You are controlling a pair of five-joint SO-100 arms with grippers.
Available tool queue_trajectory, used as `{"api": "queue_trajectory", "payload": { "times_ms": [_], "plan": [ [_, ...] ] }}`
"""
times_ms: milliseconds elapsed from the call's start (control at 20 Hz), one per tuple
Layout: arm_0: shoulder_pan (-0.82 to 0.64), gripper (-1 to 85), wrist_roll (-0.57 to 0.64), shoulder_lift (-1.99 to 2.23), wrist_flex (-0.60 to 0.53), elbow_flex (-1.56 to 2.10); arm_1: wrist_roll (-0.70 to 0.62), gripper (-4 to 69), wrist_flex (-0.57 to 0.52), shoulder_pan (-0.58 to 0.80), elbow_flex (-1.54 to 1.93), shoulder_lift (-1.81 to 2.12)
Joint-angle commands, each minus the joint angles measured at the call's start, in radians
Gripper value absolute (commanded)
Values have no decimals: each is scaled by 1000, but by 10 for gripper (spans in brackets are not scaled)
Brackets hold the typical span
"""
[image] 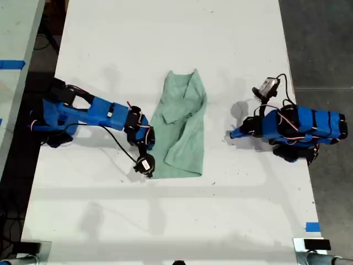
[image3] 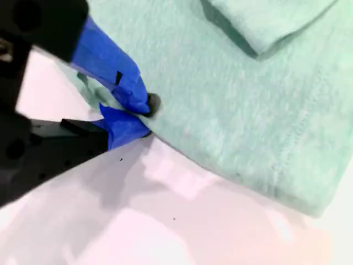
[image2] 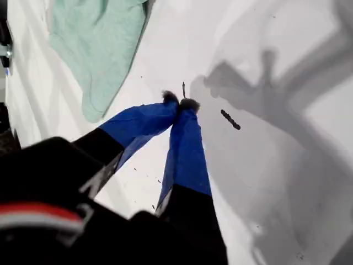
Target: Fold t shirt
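The t shirt is light, limp cloth; I grip edges. My second tool pinches its hem; my first tool is pressed together, empty.

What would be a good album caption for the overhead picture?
Two blue arms flank a mint-green t shirt on a white table; one tool pinches its edge.

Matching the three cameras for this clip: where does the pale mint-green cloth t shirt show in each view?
Exterior view: the pale mint-green cloth t shirt lies mid-table between the two blue arms.
First wrist view: only an edge of it shows, beyond my first gripper, which is shut over bare white table.
Second wrist view: it fills most of the picture; my second gripper pinches its edge.
Shared landmark: the white table.
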Motion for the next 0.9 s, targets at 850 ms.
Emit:
{"api": "queue_trajectory", "payload": {
  "times_ms": [850],
  "plan": [
    [-15, 92, 316, -101, -120, -615, -17, 11, 6, 2, 32, 20]
  ]
}}
